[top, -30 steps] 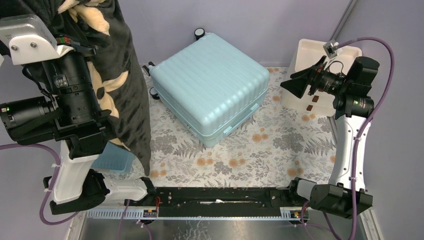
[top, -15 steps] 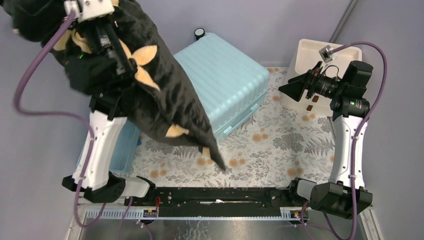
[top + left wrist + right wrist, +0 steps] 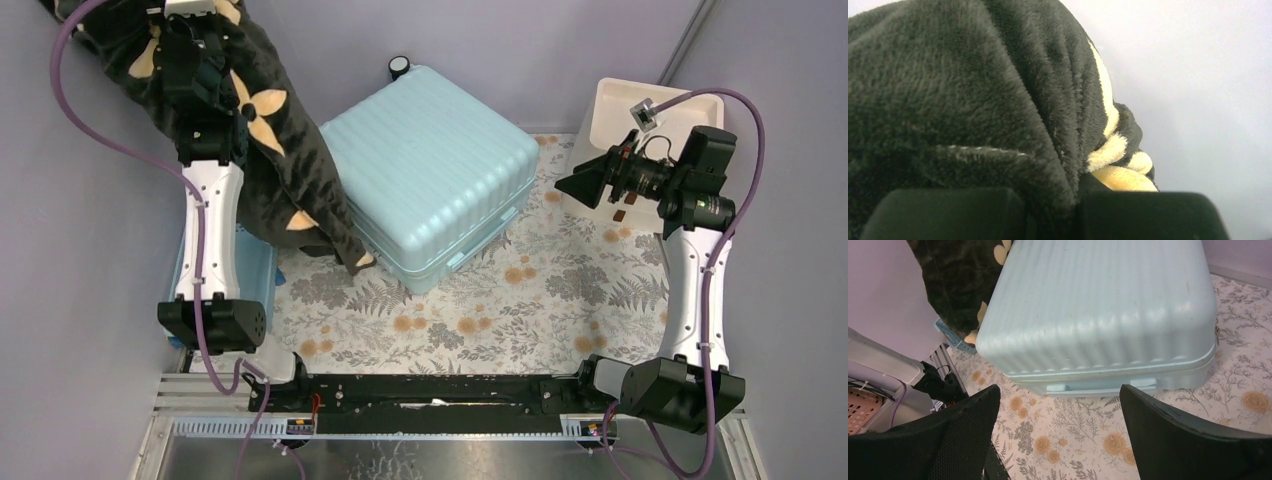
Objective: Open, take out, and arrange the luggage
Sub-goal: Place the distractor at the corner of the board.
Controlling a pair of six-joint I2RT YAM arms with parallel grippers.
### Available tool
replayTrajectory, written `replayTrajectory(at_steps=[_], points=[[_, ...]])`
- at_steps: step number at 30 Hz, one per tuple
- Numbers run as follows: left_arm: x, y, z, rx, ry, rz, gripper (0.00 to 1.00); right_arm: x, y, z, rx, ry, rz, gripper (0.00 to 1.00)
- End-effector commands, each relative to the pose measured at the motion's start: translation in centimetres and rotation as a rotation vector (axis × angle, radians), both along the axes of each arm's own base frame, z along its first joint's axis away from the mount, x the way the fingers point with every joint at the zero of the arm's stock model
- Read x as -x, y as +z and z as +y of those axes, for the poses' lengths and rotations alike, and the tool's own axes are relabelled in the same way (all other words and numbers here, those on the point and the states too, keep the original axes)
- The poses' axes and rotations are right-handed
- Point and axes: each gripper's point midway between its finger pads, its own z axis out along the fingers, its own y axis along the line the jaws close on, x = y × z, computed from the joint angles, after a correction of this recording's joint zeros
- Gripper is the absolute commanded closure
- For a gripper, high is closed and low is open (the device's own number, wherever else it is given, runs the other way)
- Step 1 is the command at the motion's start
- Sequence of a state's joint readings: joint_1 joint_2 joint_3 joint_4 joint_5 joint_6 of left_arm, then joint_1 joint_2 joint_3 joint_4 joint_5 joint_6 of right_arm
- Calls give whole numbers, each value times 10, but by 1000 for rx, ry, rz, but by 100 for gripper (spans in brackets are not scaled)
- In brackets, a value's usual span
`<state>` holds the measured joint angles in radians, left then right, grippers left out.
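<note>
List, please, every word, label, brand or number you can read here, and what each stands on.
None can be read.
luggage: no brand or label shows on its shell.
dark fleece cloth: flower pattern only.
Small brown tags on the cream drawer unit: too small to read.

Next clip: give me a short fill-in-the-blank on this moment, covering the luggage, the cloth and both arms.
1. The luggage lies flat with its lid ____.
2. The left gripper has its jaws ____ on the dark fleece cloth.
3. The right gripper has its jaws ____ and holds nothing.
4. The tablecloth under the luggage bears a ____ pattern.
Missing words: closed; shut; open; floral.
</note>
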<state>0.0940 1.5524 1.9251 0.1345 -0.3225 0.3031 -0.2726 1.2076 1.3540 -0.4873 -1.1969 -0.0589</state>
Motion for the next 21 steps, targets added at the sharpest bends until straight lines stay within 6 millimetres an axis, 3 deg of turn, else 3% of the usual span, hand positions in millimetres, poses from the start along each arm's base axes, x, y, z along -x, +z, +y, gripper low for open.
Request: replayTrajectory(at_steps=[1,5,10,14,17,21], points=[[45,107,-20,-112,-133,-457,100,3,-3,5,3,35,-29,4],[25,106,-13,-118,-174,-518,100,3,-16,4,0,41,-1,3],[30,133,-39,-257,-283,-629,99,-4,-27,3,-9,45,31,3],[36,154,-42,-301,-337,-708,99,-8,-30,3,-10,47,41,3],[40,161,-16,-243,-351,-802,99,-11,-35,2,-10,47,56,3],[22,137,18,-148,-353,-778,99,-13,-39,2,-11,49,66,4]])
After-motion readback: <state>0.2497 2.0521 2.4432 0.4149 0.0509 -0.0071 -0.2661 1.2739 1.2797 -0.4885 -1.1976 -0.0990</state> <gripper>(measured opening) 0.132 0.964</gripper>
